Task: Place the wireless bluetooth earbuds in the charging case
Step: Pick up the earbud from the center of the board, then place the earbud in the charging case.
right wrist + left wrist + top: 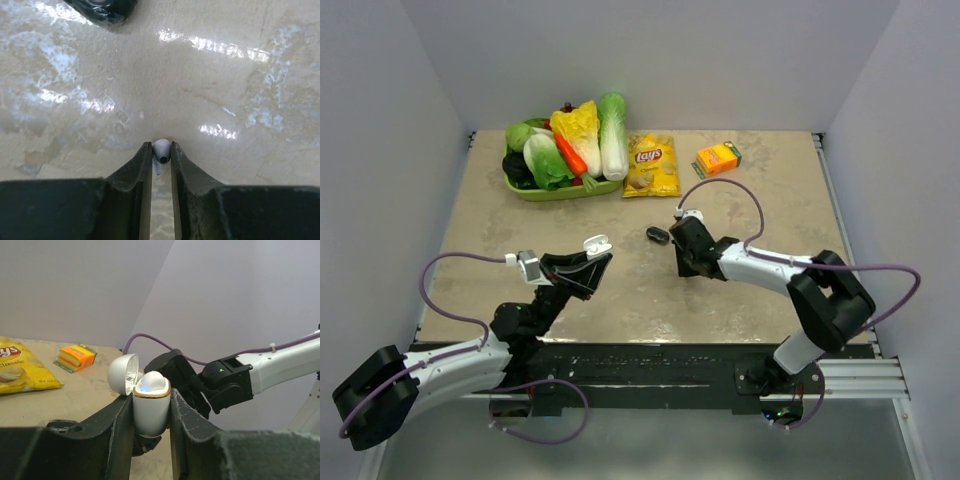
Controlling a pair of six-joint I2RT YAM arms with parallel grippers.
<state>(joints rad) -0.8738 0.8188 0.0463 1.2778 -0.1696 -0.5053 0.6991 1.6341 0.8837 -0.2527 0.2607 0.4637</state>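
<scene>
In the left-centre of the top view, my left gripper [592,262] is clamped tight on the open charging case [151,410], with one earbud [152,382] seated inside. Right of centre, my right gripper [161,159], nearly closed, pinches a second earbud [161,149] at its fingertips.

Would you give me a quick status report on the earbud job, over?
Left end effector shut on open charging case. Right end effector shut on white earbud at tabletop. Small black object lying nearby, probably no obstruction.
</scene>
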